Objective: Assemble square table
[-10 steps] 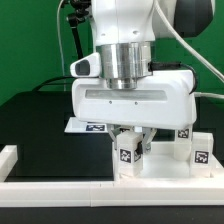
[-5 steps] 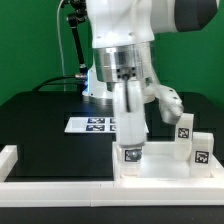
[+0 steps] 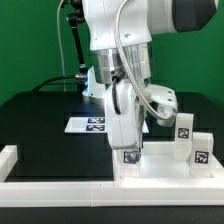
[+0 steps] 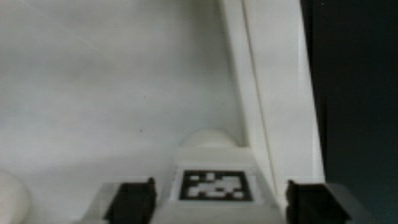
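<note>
The square table top (image 3: 165, 168) is a white tray with a raised rim at the exterior view's lower right. My gripper (image 3: 130, 150) points down over its near left corner, shut on a small white tagged leg (image 3: 130, 156) that stands upright on the top. In the wrist view the leg (image 4: 217, 185) sits between my two dark fingers (image 4: 130, 203), with the top's floor (image 4: 107, 90) and rim (image 4: 267, 80) beyond it. Two more tagged legs (image 3: 185, 128) (image 3: 200, 148) stand on the top's right side.
The marker board (image 3: 88, 123) lies on the black table behind my arm. A low white border rail (image 3: 60, 188) runs along the front edge, with an end block at the exterior view's left (image 3: 8, 156). A green backdrop and cables are behind.
My wrist has turned about its vertical axis over the last second, so the broad gripper body now faces sideways. The leg has stayed in the same corner of the top.
</note>
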Motion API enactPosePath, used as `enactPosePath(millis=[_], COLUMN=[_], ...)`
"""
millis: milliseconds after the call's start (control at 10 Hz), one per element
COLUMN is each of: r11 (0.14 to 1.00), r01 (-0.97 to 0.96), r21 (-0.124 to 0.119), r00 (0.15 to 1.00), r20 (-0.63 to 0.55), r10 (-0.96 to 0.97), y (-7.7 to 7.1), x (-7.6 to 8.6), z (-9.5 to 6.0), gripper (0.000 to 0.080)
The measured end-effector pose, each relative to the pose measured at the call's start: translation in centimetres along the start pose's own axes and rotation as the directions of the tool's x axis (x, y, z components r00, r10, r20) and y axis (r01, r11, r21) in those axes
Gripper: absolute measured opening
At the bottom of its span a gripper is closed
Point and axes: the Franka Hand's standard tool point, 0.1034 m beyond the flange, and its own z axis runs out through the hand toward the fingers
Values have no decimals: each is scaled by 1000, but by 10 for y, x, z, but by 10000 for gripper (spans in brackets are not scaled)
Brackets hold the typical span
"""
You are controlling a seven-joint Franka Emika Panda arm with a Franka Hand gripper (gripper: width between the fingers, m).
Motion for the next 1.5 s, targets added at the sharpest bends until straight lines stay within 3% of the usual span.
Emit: enactPosePath(millis=[100, 200, 500, 600, 800, 900, 1000, 1100, 1200, 1300, 1400, 1500], r11=[980, 949, 871, 709, 363, 334, 365, 377, 392, 466, 533, 584], r01=[200, 314, 492, 705, 929, 940, 928, 924, 918, 883, 845, 811], r21=[14, 19, 10, -16, -67, -70, -67, -66, -64, -54, -45, -38], r00=[980, 949, 870, 705, 353, 324, 356, 368, 382, 457, 524, 575], r20=[-6, -18, -33, -98, -120, -122, -121, -122, -123, -127, -132, -134], r10=[-200, -313, -491, -703, -928, -938, -927, -922, -916, -881, -841, -807], y=[-2, -1, -1, -4, -2, -3, -2, -2, -2, -2, -2, -2], x=[1, 4, 5, 6, 7, 10, 9, 9, 10, 10, 11, 12], z=[-2, -1, 0, 0, -4, -6, -3, -3, -3, -3, -3, -3], gripper=[541, 615, 648, 648, 649, 649, 649, 536, 536, 353, 288, 288])
